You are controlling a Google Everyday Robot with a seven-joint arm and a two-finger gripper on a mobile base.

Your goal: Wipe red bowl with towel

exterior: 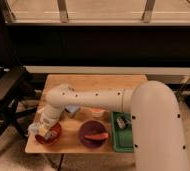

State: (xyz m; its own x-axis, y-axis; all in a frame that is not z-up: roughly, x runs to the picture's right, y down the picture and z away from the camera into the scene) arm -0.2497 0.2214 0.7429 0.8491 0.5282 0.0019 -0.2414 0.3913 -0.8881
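The red bowl sits at the front left corner of the wooden table. My gripper reaches down from the white arm into the bowl. It is shut on the towel, a pale cloth that lies against the bowl's left rim and inside. The gripper and cloth hide much of the bowl's inside.
A dark purple bowl with an orange-red item in it stands right of the red bowl. A green tray holding a small object lies at the front right. A small orange-rimmed cup and a blue block sit behind the bowls. A dark chair stands left of the table.
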